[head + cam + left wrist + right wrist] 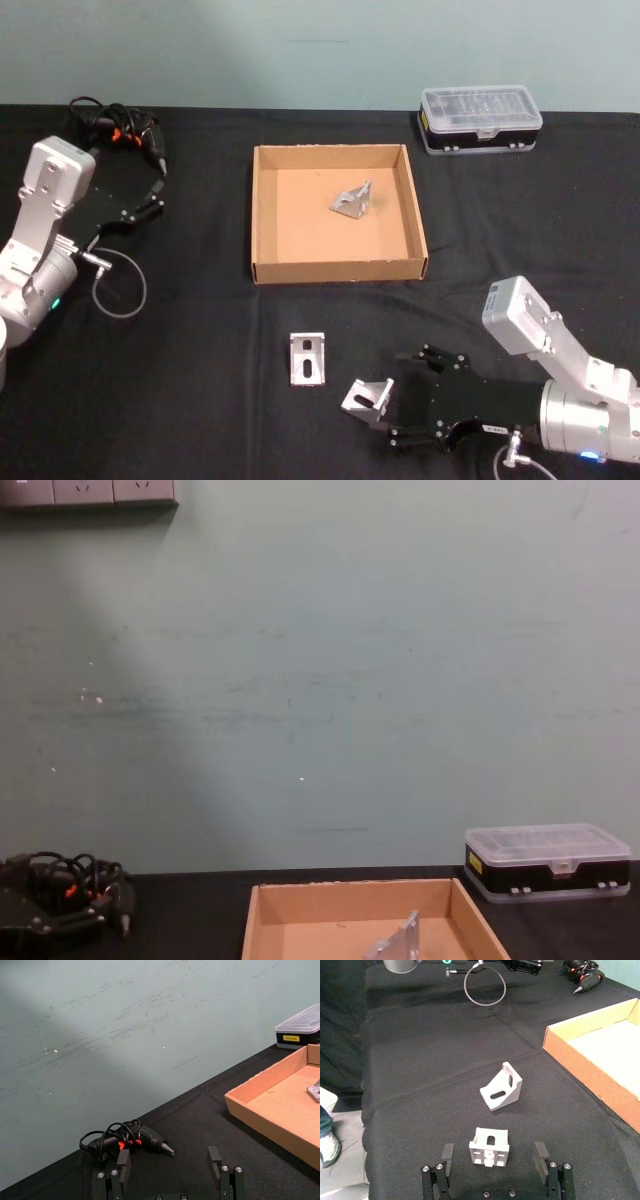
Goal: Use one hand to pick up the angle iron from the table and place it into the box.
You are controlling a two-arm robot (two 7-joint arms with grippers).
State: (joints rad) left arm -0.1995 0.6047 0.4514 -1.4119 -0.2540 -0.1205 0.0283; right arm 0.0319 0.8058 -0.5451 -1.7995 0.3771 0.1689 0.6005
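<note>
The box is cut off in the chest view, under a green wall. On the black counter a bracket is flanked by the wide-open right claw; the left claw is parked open.

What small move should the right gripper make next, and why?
Probably close the right gripper on the near angle iron. Its fingers are open and stand on either side of that piece, which lies on the table, so a grip looks ready. The left gripper is parked on the left side.
</note>
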